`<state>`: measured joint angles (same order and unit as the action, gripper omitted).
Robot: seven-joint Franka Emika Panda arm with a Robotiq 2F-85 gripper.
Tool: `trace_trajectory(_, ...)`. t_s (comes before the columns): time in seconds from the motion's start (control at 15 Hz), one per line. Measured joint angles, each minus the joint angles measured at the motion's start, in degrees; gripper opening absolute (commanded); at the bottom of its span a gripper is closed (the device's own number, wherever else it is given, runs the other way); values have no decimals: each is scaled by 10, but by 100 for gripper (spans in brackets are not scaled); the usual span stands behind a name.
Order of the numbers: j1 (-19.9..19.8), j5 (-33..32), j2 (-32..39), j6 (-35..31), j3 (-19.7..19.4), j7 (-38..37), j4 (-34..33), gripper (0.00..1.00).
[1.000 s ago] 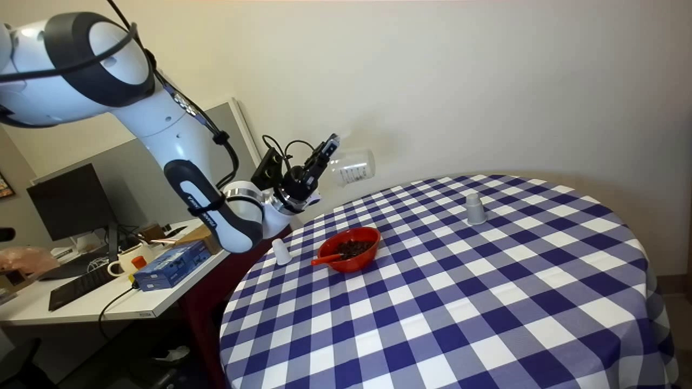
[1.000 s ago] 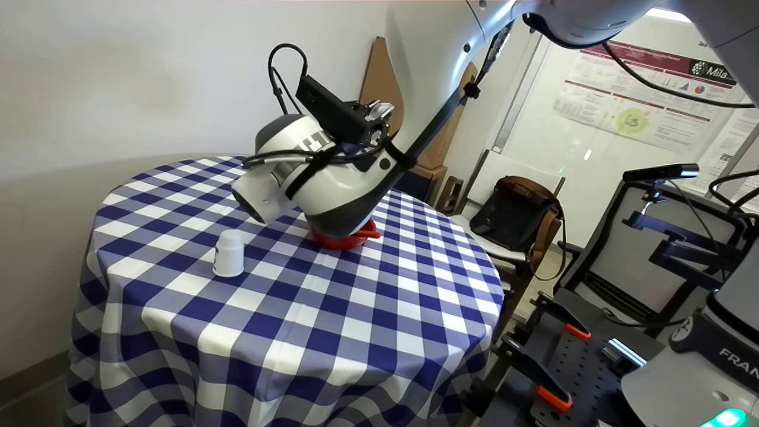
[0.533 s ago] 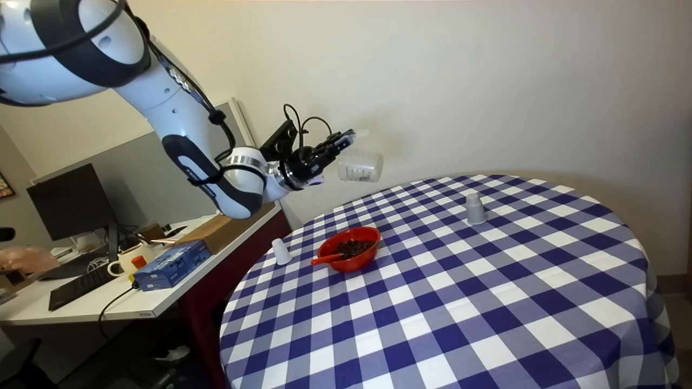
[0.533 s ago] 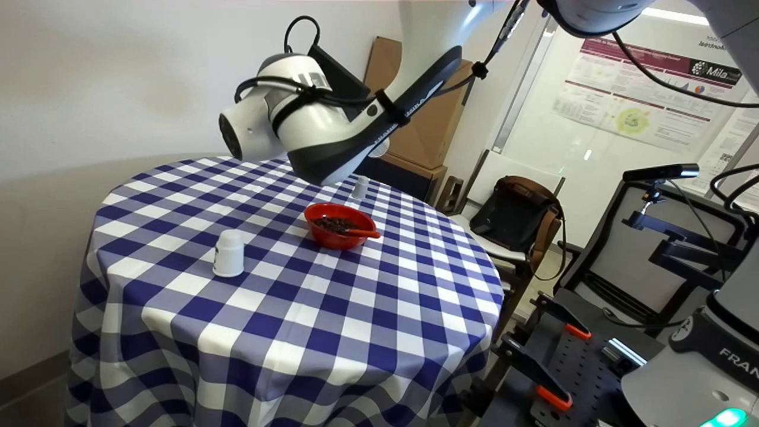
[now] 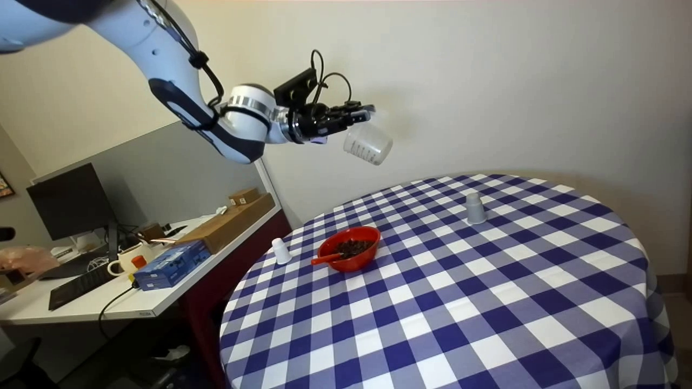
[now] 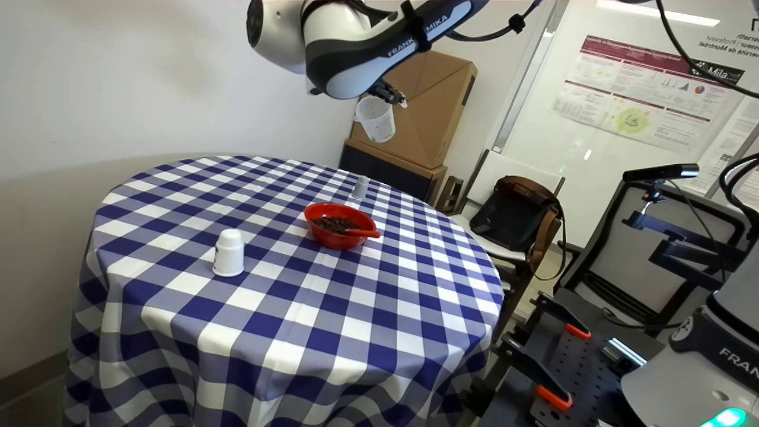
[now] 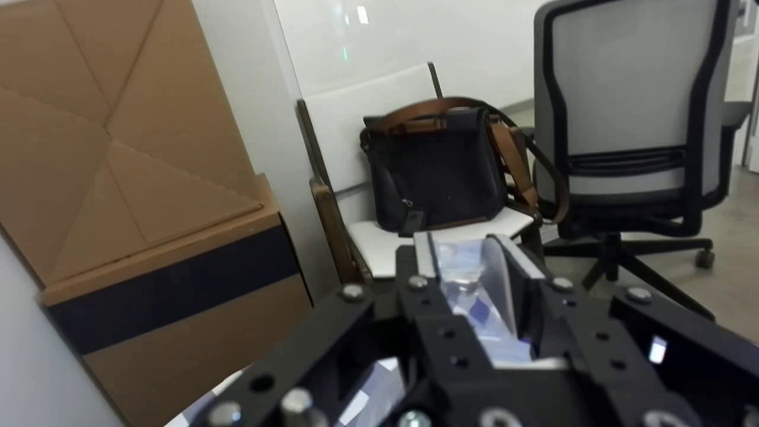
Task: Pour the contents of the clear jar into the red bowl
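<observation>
The clear jar [image 5: 368, 143] hangs tilted in the air, higher than the red bowl. In an exterior view its open rim faces up and to one side, and I see no contents in the jar [image 6: 378, 121]. My gripper [image 5: 364, 114] is shut on the jar near its top edge; its fingertips also show in an exterior view [image 6: 396, 98]. In the wrist view, clear plastic of the jar [image 7: 468, 284] sits between the fingertips [image 7: 461, 255]. The red bowl [image 5: 354, 265] stands on the table with dark bits inside; it is unobstructed in an exterior view [image 6: 332, 240].
A red spoon [image 5: 327, 259] rests over the bowl's rim. Pale upturned cups stand on the checked cloth [image 5: 476, 209] and near the table's edge [image 5: 281, 252]. A desk with boxes [image 5: 173, 263] stands beside the table. Cardboard boxes [image 6: 427, 112] and a chair with a bag [image 6: 513, 213] lie beyond.
The arm has risen, carrying the jar up and slightly away from the bowl. The jar has turned from lying sideways to a more upright tilt. The arm no longer hides the bowl.
</observation>
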<state>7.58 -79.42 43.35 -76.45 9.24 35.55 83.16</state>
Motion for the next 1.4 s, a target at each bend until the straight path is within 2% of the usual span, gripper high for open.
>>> trace_trajectory(0.33, -66, 98, -35, -104, -3, 65, 0, 7)
trace_trajectory(0.73, -130, 242, -28, -213, -10, 148, 3, 7)
trace_trajectory(1.2, -152, 438, 11, -214, -27, 245, -1, 7)
trace_trajectory(1.4, -152, 490, 19, -198, -48, 253, -9, 7)
